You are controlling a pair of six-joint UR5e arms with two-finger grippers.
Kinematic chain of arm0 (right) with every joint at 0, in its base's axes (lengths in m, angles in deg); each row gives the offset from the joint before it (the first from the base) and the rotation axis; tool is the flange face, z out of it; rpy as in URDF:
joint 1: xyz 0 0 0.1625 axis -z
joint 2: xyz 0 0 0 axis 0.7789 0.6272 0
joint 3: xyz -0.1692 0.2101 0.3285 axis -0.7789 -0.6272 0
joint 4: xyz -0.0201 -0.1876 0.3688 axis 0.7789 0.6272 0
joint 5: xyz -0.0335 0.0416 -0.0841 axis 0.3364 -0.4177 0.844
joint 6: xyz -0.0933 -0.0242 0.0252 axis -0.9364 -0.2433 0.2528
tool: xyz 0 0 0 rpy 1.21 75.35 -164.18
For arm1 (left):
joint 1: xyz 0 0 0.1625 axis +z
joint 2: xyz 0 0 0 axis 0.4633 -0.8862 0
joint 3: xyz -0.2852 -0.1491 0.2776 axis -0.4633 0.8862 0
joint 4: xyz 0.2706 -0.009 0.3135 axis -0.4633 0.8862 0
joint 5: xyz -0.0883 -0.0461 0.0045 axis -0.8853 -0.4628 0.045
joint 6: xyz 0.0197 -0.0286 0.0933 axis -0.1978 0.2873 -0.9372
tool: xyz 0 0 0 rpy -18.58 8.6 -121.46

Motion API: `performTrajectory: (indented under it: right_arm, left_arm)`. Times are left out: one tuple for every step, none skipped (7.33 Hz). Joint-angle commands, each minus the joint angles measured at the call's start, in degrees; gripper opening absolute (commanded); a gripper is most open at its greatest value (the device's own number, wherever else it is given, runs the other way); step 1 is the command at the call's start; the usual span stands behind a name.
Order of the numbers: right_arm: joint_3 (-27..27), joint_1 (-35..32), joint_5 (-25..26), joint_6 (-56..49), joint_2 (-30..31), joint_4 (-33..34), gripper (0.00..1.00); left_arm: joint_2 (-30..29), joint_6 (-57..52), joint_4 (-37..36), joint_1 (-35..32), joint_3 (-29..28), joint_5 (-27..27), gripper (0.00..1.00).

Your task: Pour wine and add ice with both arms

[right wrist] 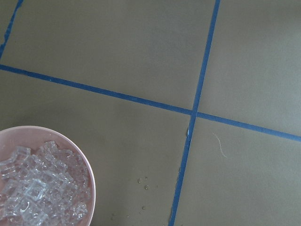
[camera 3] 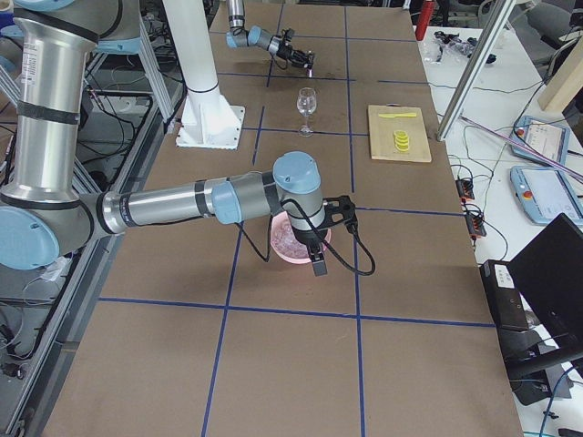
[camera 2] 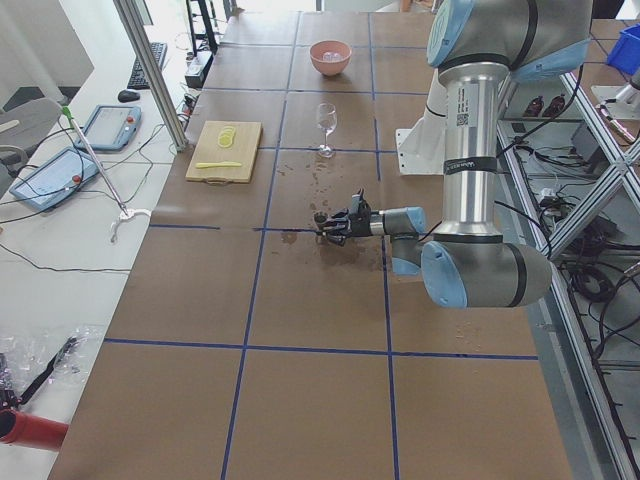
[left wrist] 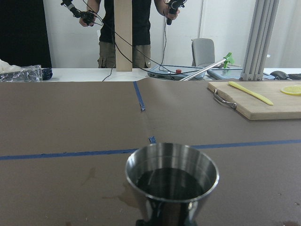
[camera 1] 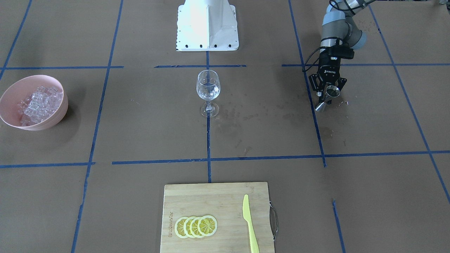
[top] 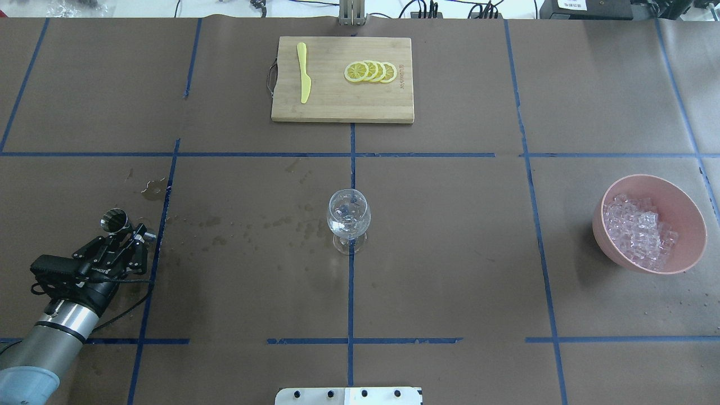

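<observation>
Steel jigger fills the left wrist view, mouth up so the wine inside sits level. L gripper pinches it at the waist. Wine glass stands well apart from that pincer, toward table centre, awaiting the pour. R gripper hangs above the pink bowl of ice, prob. staged for a grab — whether its jaws are spread can't be told.
</observation>
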Motion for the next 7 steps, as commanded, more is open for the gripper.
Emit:
performTrajectory:
  right_arm:
    - [0.1, 0.0, 0.0, 0.0, 0.0, 0.0, 1.00]
    - [0.1, 0.0, 0.0, 0.0, 0.0, -0.1, 1.00]
    - [0.1, 0.0, 0.0, 0.0, 0.0, -0.1, 1.00]
    - [0.1, 0.0, 0.0, 0.0, 0.0, -0.1, 1.00]
    - [0.1, 0.0, 0.0, 0.0, -0.1, -0.1, 1.00]
    - [0.1, 0.0, 0.0, 0.0, 0.0, -0.1, 1.00]
    - [0.1, -0.1, 0.0, 0.0, 0.0, -0.1, 1.00]
  left_arm:
    - [0.1, 0.0, 0.1, -0.1, 0.0, 0.1, 0.36]
    - [0.1, 0.0, 0.2, -0.1, -0.1, 0.1, 0.31]
    - [0.1, 0.0, 1.4, -0.1, -0.3, 0.6, 0.21]
    - [0.1, 0.0, 1.7, -0.1, -0.3, 0.8, 0.11]
    - [0.1, 0.0, 1.8, -0.1, -0.1, 1.3, 0.05]
    - [0.1, -0.2, 2.7, -0.1, 0.0, 1.8, 0.03]
    - [0.3, -0.8, 4.4, -0.2, 0.0, 1.8, 0.00]
